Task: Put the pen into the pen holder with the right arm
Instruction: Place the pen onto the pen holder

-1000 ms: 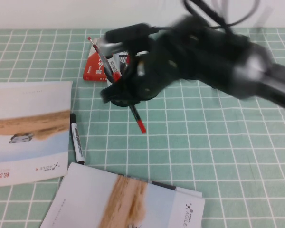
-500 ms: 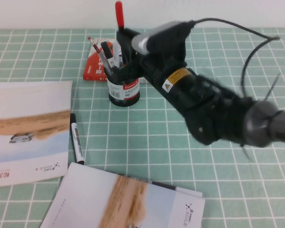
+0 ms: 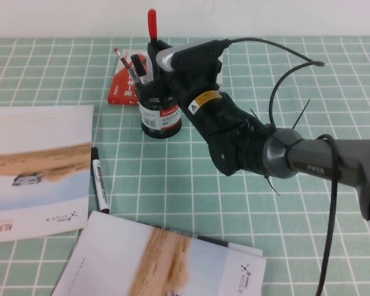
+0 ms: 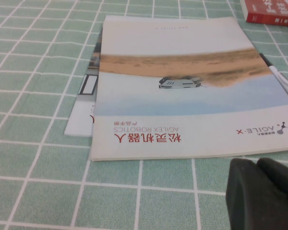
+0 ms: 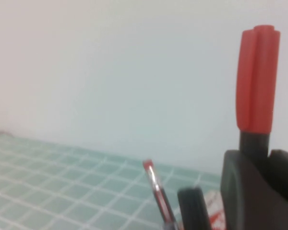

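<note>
My right gripper (image 3: 156,54) is shut on the pen (image 3: 152,24) and holds it upright right over the black mesh pen holder (image 3: 161,118). The red cap sticks up above the fingers; the barrel's lower part is hidden behind the gripper. In the right wrist view the red cap (image 5: 258,79) rises from between the closed fingers of the right gripper (image 5: 259,155). The holder holds other pens (image 3: 128,69). My left gripper (image 4: 257,165) is shut and empty, low over the mat beside a booklet; it is out of the high view.
A red book (image 3: 119,88) lies just behind the holder. A white marker with a black cap (image 3: 99,179) lies between two booklets (image 3: 37,166) (image 3: 163,259) at the left and front. The right arm's cables (image 3: 296,68) loop over the mat's right half.
The right arm has swung the pen from hanging cap-down beside the holder to upright above it, then shifted slightly left and is still moving. The left arm has not moved.
</note>
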Controlling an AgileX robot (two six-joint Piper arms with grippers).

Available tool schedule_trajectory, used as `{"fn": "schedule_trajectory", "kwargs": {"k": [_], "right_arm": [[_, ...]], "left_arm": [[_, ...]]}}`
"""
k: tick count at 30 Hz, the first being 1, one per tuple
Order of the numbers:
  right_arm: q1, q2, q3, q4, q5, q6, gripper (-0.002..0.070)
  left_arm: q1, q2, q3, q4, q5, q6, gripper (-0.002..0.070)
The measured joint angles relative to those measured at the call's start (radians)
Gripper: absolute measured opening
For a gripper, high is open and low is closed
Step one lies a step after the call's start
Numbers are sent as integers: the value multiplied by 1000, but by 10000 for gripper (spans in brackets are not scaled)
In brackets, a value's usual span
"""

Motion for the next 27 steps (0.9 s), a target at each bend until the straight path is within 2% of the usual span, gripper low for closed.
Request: {"fn": "schedule_trajectory", "kwargs": {"k": [8, 10, 14, 18, 20, 22, 27], "right_arm": [[0, 10, -5, 21, 84, -27, 75], [0, 10, -5, 21, 89, -31, 122], [-2, 10, -5, 37, 100, -34, 265], [-5, -7, -5, 44, 167, -36, 312], [-7, -41, 3, 45, 221, -36, 298], [-6, -89, 30, 40, 281, -30, 250], [-5, -276, 157, -55, 448, 59, 56]], "left_arm": [[0, 0, 0, 0, 0, 0, -4], [0, 0, 0, 0, 0, 0, -4], [0, 0, 0, 0, 0, 0, -4], [0, 0, 0, 0, 0, 0, -4], [0, 0, 0, 0, 0, 0, -4], [0, 0, 0, 0, 0, 0, -4], [0, 0, 0, 0, 0, 0, -4]]}}
